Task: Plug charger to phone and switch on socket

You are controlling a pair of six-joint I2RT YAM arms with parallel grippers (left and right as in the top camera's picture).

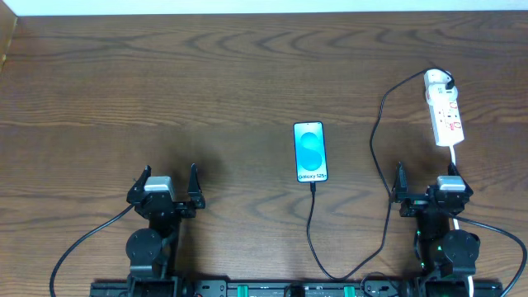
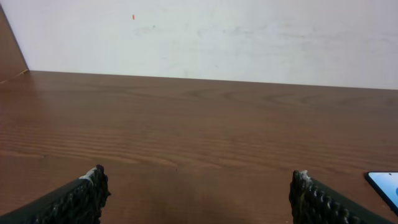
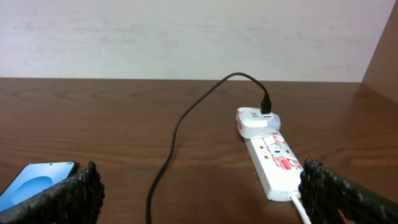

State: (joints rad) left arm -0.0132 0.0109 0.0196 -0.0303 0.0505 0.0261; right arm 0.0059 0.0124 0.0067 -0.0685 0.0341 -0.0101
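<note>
The phone [image 1: 310,151] lies flat mid-table with its blue screen up; its corner shows in the left wrist view [image 2: 387,185] and the right wrist view [image 3: 32,184]. The black charger cable [image 1: 375,140] runs from the phone's near end, loops by the table's front edge, and rises to its white plug head [image 1: 438,81], seated in the far end of the white socket strip [image 1: 446,115]. The strip [image 3: 273,162] and cable [image 3: 174,140] lie ahead of my right gripper [image 3: 199,202], which is open and empty. My left gripper [image 2: 198,199] is open and empty over bare wood.
The socket's thick white cord [image 1: 455,161] runs toward the right arm's base. A white wall [image 2: 205,34] stands behind the table's far edge. A raised wooden side edge [image 1: 8,37] is at the far left.
</note>
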